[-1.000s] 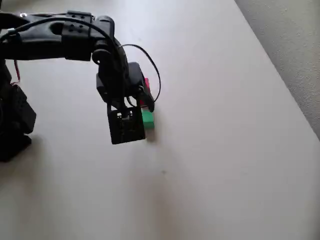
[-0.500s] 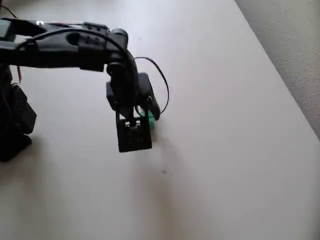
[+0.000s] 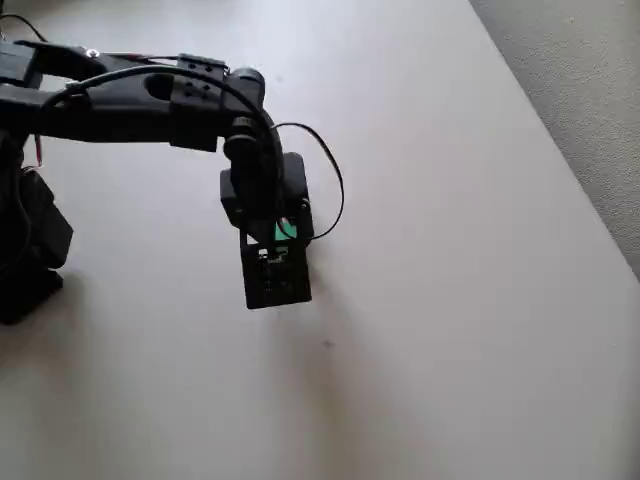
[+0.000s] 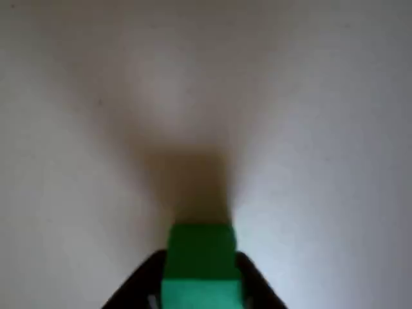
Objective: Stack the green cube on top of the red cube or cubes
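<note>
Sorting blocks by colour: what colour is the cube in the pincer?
Green cube; clearest in the wrist view.

The cube [image 4: 201,267] sits between the end effector [image 4: 199,283] fingers, above the table [image 4: 322,129].

Plain workspace, bare beige table [image 3: 450,300], grey carpet floor [image 3: 590,80]

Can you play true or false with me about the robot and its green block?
1. The end effector has the green cube between its fingers. True.
2. In the wrist view, the green cube is sitting on top of a red cube. False: only bare table and a shadow show beyond it.
3. The arm is black. True.
4. In the overhead view, the green cube lies far from the arm. False: it peeks out right under the arm.
</note>
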